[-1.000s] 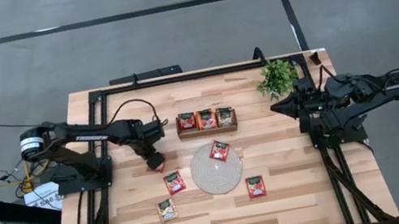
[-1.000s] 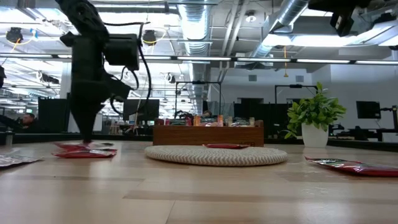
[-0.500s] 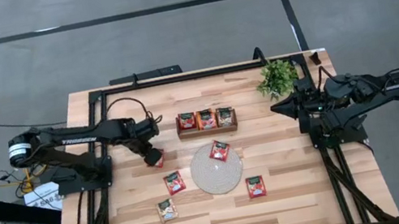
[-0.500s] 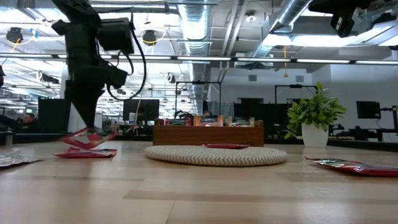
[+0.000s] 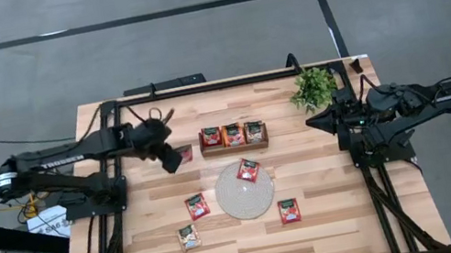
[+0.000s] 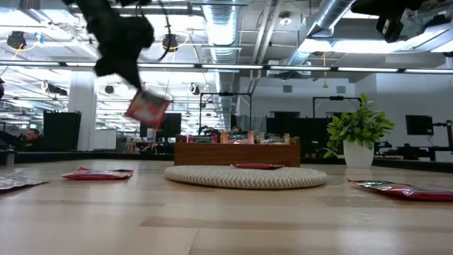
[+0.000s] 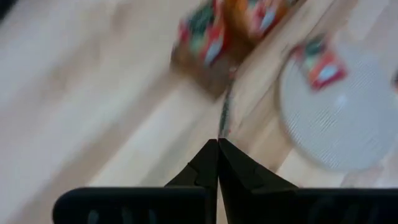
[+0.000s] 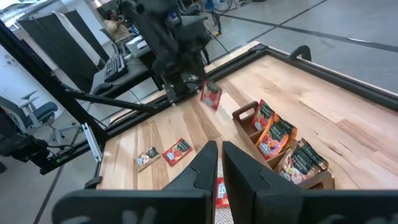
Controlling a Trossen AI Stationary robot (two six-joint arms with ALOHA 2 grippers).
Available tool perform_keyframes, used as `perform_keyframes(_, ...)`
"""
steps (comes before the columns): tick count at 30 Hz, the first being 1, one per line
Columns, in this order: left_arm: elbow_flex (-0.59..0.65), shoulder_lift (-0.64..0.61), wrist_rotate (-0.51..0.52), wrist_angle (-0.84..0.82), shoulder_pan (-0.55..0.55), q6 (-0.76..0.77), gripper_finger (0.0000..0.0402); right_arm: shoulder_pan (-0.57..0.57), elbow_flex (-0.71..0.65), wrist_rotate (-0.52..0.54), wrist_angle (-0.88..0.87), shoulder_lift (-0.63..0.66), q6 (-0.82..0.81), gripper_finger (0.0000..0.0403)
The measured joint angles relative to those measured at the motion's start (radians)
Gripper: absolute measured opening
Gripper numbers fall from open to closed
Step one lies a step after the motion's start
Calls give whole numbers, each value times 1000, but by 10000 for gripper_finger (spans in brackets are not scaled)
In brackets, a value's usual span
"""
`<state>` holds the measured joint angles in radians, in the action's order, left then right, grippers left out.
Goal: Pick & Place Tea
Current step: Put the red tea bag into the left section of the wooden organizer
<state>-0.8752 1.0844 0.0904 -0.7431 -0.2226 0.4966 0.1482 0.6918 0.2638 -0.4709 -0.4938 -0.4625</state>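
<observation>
Sachet lifted off the surface (image 5: 335,219) toward the tray (image 5: 235,146).
Our left end effector (image 5: 177,156) pinches one tea sachet (image 6: 147,108) shut, carrying it clear for dropping in.

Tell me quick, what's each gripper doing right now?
Left gripper: shut on a red tea sachet, lifted above the table.
Right gripper: shut, empty, parked by the plant.
</observation>
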Motion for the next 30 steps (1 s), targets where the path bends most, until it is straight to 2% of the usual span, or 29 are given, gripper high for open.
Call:
perform_keyframes(6, -124, 10, 39, 91, 0, -116, 0, 0, 0, 0, 0, 0, 0, 17)
perform_keyframes(11, -128, 36, 39, 259, 0, -216, 0, 0, 0, 0, 0, 0, 1, 17)
perform_keyframes(19, -127, 182, 38, 463, 0, -346, 0, 0, 0, 0, 0, 0, 0, 17)
perform_keyframes(25, -127, 288, 17, 475, -26, -358, 0, 0, 0, 0, 0, 0, 0, 17)
perform_keyframes(30, -114, 307, 16, 485, -45, -366, 0, 0, 0, 0, 0, 0, 0, 17)
